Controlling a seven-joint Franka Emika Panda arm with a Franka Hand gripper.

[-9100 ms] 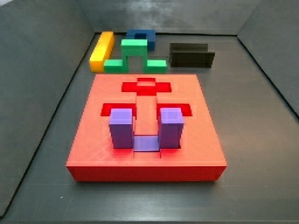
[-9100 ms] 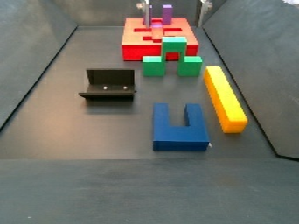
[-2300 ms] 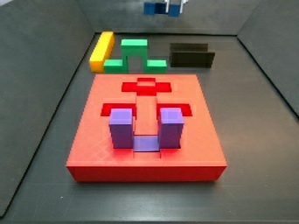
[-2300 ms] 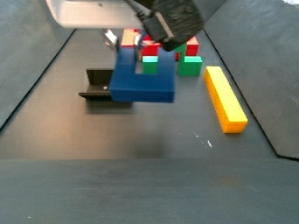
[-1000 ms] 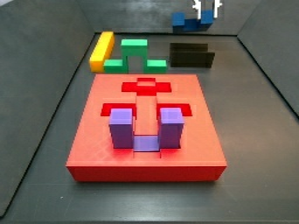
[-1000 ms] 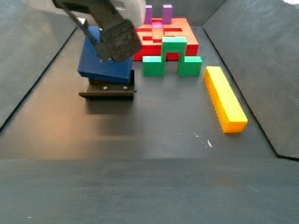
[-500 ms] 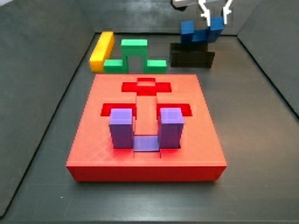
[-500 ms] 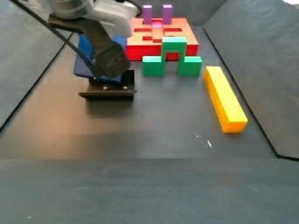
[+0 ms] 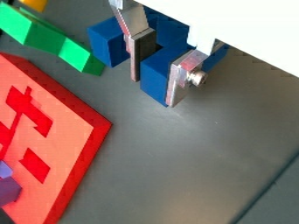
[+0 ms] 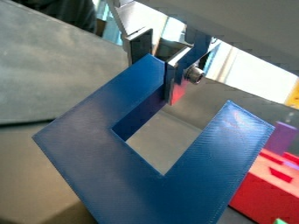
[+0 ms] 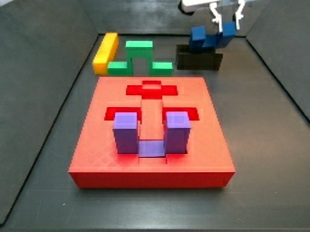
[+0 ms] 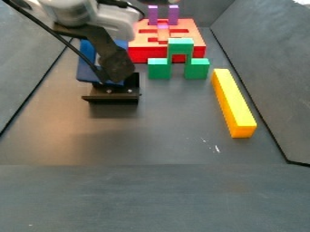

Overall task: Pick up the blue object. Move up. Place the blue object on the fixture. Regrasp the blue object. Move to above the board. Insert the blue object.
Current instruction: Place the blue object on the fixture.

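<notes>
The red board (image 11: 151,136) lies well away from the gripper (image 9: 156,59), nearer in a side view. The blue object (image 10: 158,149) is clamped between the gripper's fingers (image 9: 142,45), tilted. The fixture (image 12: 111,90) sits directly beneath it; contact unclear.

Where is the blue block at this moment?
The blue block is held in the claw right over the black fixture at the far end of the floor, beyond the red board, in a side view.
</notes>
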